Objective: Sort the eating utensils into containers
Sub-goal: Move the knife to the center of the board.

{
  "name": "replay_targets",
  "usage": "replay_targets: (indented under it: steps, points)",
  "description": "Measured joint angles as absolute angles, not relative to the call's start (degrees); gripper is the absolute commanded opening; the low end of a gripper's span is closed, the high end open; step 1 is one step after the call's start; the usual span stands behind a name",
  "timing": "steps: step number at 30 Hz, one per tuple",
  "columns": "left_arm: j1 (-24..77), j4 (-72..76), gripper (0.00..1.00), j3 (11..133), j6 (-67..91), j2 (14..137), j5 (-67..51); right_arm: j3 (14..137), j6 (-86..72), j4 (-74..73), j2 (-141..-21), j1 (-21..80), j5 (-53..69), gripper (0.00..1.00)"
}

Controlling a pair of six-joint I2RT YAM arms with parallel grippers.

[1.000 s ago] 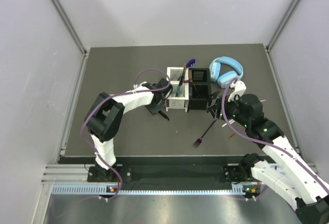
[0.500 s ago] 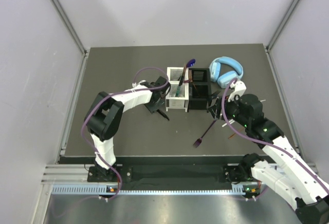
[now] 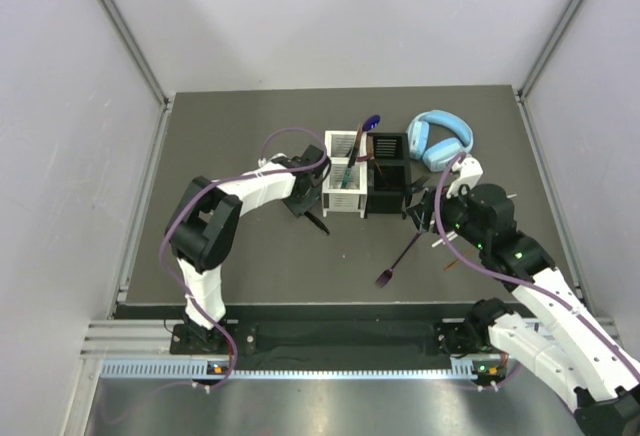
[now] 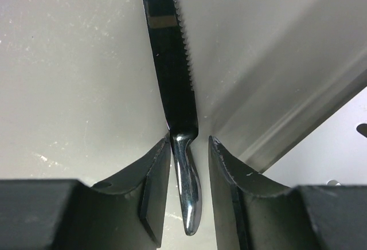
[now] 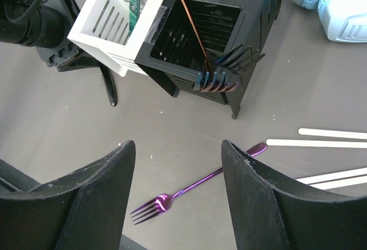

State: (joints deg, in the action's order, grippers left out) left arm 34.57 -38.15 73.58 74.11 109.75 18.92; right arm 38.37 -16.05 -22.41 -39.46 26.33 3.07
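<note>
A dark knife (image 4: 172,72) with a serrated blade points away from my left gripper (image 4: 190,140), and its shiny rounded handle end sits between the jaws. The jaws are open, with a narrow gap on the right side. From above, that gripper (image 3: 304,207) sits just left of the white container (image 3: 343,202), next to the black container (image 3: 388,202). My right gripper (image 5: 178,147) hangs open over a purple fork (image 5: 189,190) on the table. A green-handled knife (image 5: 135,9) stands in the white container (image 5: 100,29). A brown stick (image 5: 189,26) leans in the black container (image 5: 189,78).
Light-blue headphones (image 3: 438,139) lie at the back right of the black container. Pale white sticks (image 5: 321,143) lie on the table right of the fork. A purple-blue spoon (image 3: 370,122) sticks out between the two containers. Iridescent tines (image 5: 217,81) rest against the black container's corner.
My left wrist has edged slightly toward the far side beside the white container, with the dark knife still at its tip. The right arm has barely moved.
</note>
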Motion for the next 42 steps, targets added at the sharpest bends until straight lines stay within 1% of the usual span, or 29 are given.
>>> replay_targets:
  steps: [11,17,25,28,29,31,32,42]
  points:
    - [34.3,-38.6,0.36,72.1,73.5,108.9,15.7,38.4,-16.1,-22.4,-38.5,25.9,2.5,0.62]
    - [34.0,-40.9,0.35,73.6,72.5,109.4,14.6,38.4,-16.1,-22.5,-38.2,25.6,2.4,0.63]
    - [30.8,-41.2,0.33,72.4,71.6,109.4,10.7,38.4,-16.1,-22.8,-37.9,25.6,2.4,0.63]
    - [30.1,-41.8,0.25,72.3,70.9,109.3,10.3,38.4,-16.1,-23.1,-37.4,25.5,2.4,0.63]
    - [30.0,-42.0,0.12,72.3,70.5,109.3,10.3,38.4,-16.1,-23.2,-37.2,25.4,2.4,0.63]
    - [30.0,-42.0,0.05,72.3,70.0,109.3,10.3,38.4,-16.1,-23.3,-37.2,25.3,2.4,0.63]
    - [30.0,-42.0,0.0,72.2,69.8,109.3,10.2,38.4,-16.1,-23.4,-37.2,25.3,2.4,0.63]
    - [29.6,-36.8,0.0,67.4,67.7,106.1,8.8,38.4,-16.1,-23.6,-36.9,24.9,2.4,0.63]
